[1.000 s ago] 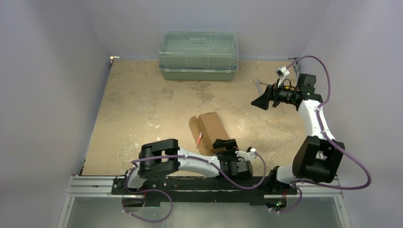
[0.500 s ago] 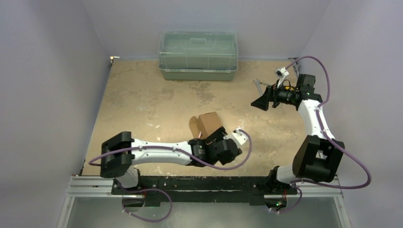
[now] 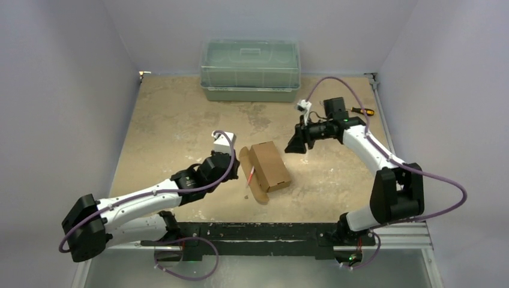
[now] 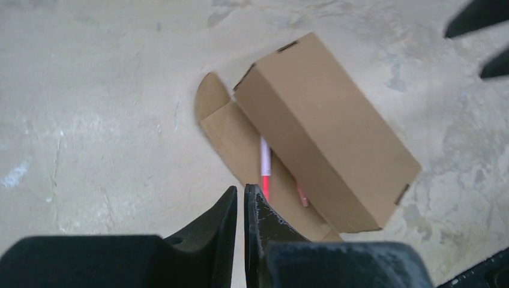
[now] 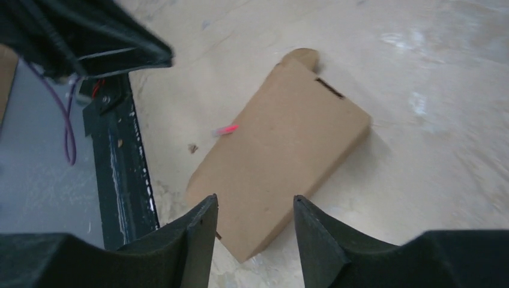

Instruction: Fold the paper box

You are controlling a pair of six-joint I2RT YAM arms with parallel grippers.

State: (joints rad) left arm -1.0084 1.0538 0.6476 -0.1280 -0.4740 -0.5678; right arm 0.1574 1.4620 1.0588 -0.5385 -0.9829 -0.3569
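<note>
Beige mottled tabletop; lilac walls; paper box centre.

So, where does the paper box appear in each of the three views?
Top external: the paper box lies near the picture's centre.
Left wrist: paper box centre-right, above the left fingers.
Right wrist: paper box in the centre, above the right fingers.
Shared landmark: the pink pen at its long side.

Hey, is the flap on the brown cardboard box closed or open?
Open. The flap lies spread flat on the table beside the paper box, untucked.
</note>
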